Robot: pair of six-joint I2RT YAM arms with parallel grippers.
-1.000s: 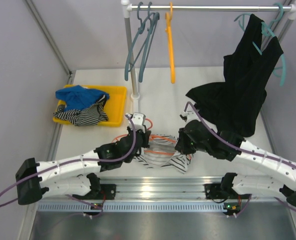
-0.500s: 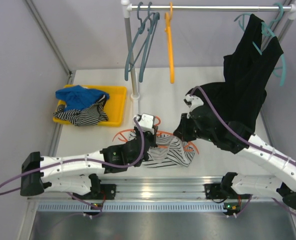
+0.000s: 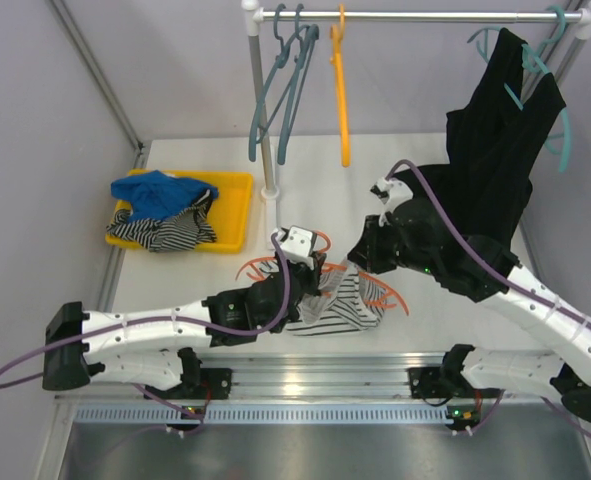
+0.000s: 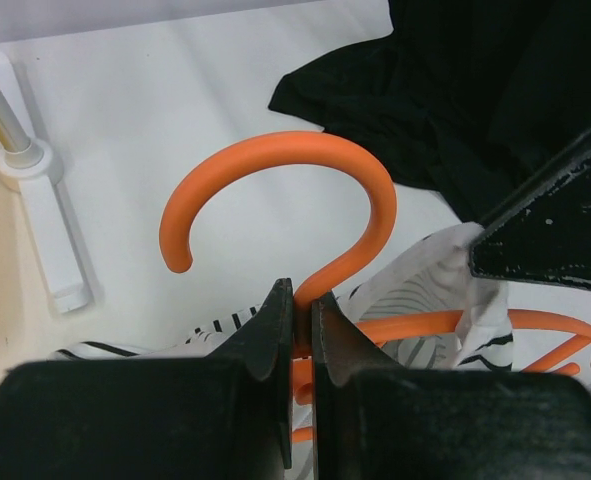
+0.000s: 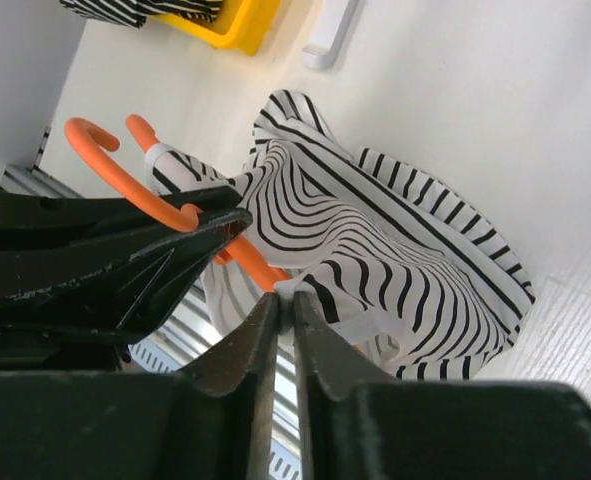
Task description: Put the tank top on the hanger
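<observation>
1. Both grippers have moved up, taking the hanger and tank top along.
2. The left gripper clamps the hanger's neck; the right gripper pinches the top's edge.
3. Threading is underway, with the top bunched over the hanger's middle; next, a strap probably needs pulling over its free arm.

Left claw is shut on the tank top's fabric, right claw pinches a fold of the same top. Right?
No. The left claw is shut on the hanger, at its neck just below the hook, not on fabric; the left wrist view shows it. The right claw does pinch a fold of the tank top.
</observation>
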